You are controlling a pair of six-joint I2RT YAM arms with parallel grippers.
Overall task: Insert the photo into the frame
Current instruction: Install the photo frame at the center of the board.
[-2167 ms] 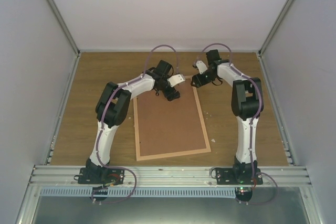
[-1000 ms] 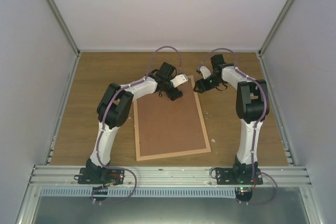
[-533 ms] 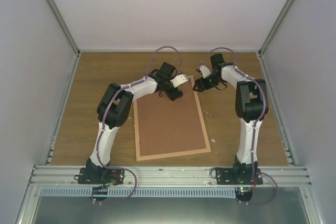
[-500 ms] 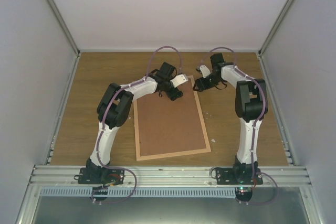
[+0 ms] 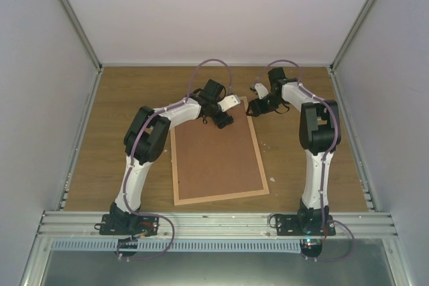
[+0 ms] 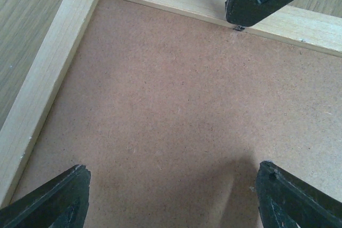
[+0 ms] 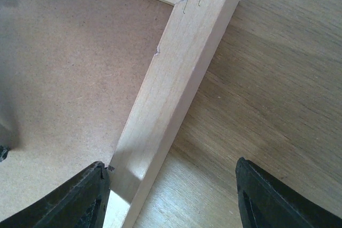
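Face-down frame (image 5: pixel 175 165), long axis near-to-far; L gripper (image 6: pixel 172 172) & R gripper (image 7: pixel 171 166) fingers spread.

One camera looks down from behind; two close wrist cameras share the frame (image 6: pixel 48 78) beyond left gripper (image 6: pixel 171 198) and right gripper (image 7: pixel 171 196).

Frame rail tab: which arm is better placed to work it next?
Right, probably. The right pincer straddles the frame rail, a finger at the metal tab; the left pincer hovers open over the backing board.

Brown backing board (image 5: pixel 216 155), wood-grain table (image 5: pixel 114 138) around it
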